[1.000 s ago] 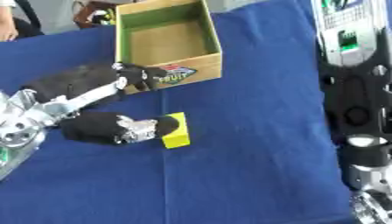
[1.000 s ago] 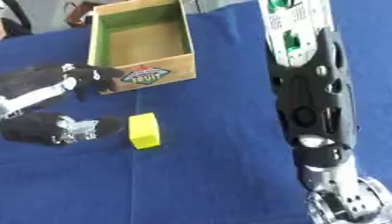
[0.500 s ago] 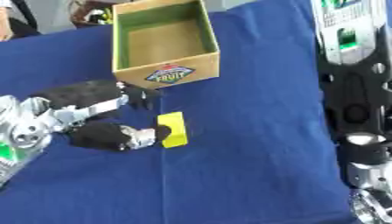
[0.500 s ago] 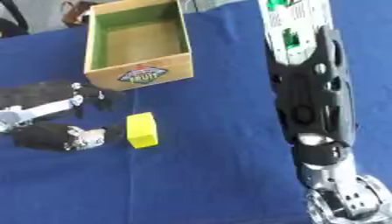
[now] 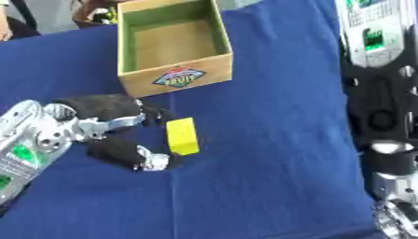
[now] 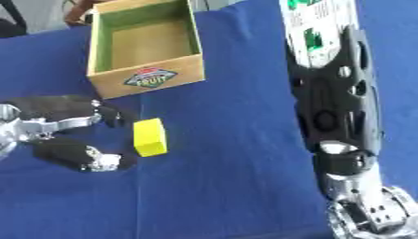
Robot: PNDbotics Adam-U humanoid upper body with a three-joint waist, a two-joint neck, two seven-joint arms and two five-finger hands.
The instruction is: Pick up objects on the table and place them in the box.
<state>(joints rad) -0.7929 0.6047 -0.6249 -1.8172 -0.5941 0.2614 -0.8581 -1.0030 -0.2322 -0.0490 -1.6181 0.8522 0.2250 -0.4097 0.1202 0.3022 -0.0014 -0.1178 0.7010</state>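
The left hand (image 5: 110,130) is lying low at the left side with its fingers and thumb spread apart and holding nothing, while the right arm (image 6: 335,107) is hanging along the right edge, its hand being out of sight.

Not much besides the main stuff here. The table (image 5: 269,140) has a deep blue cloth (image 6: 220,177) over it, covering pretty much the whole surface, with a few soft wrinkles toward the near edge. Past the far left corner of the table there's a strip of pale grey floor (image 5: 49,18), and something dark and blurry sits right up at that far edge, can't tell what it is.
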